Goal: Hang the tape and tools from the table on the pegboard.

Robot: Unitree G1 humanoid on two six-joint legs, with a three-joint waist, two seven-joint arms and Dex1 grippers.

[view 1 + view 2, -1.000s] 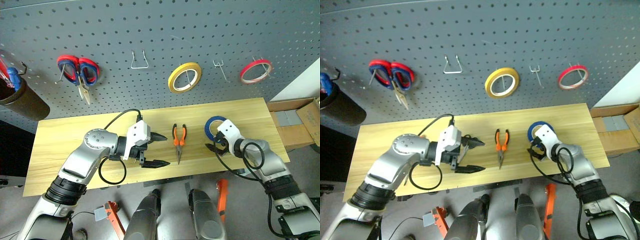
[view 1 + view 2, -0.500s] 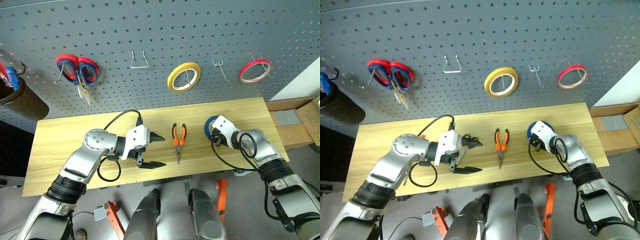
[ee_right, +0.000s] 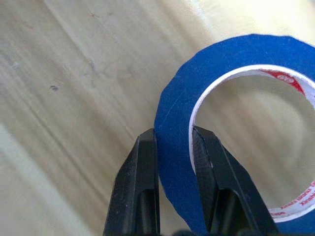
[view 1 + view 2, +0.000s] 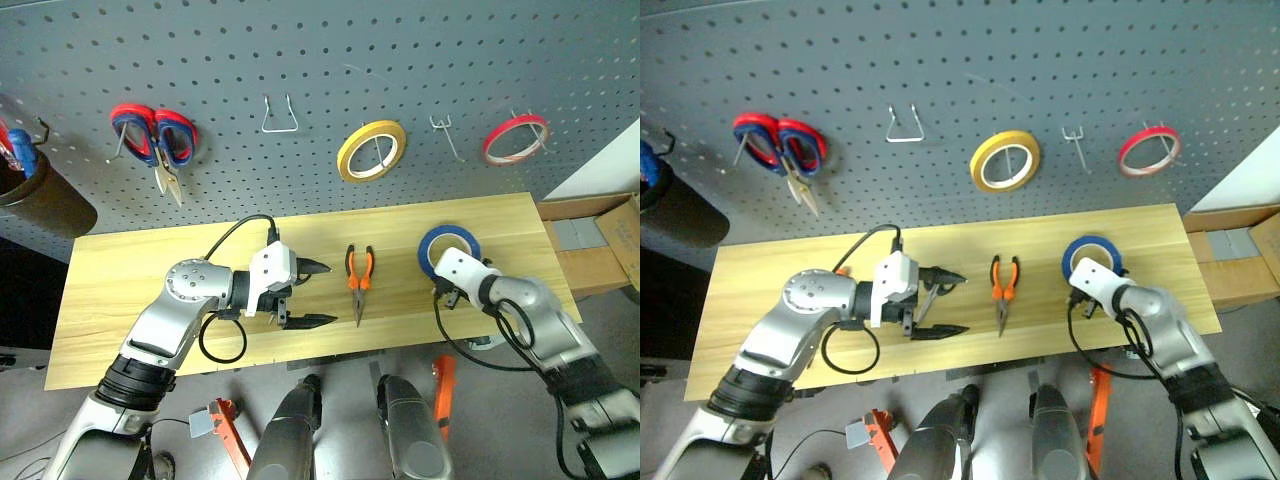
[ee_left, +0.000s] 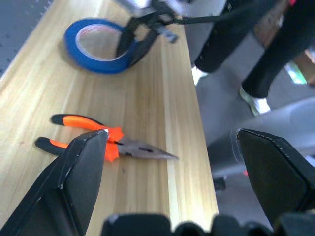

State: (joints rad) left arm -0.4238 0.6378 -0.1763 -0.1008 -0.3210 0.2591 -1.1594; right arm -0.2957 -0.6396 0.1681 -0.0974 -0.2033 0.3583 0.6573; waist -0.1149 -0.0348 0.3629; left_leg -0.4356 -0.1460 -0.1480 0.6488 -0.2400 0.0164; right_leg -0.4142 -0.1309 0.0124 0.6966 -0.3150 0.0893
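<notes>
The right tool (image 3: 174,172) is pinching the near wall of the blue tape (image 4: 449,243), one finger inside the hole and one outside, at the right end of the tabletop (image 4: 140,280). The free hook (image 4: 443,133) on the pegboard (image 4: 330,50) sits almost straight above it. The left tool (image 4: 310,295) hangs spread wide, its tips facing the pliers (image 4: 358,280), which lie with their jaws toward the near edge.

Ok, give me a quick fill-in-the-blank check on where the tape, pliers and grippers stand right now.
1. The right gripper is shut on the wall of the ____ tape.
2. The pliers lie on the ____.
3. The left gripper stands ____, holding nothing.

Missing words: blue; table; open
</notes>
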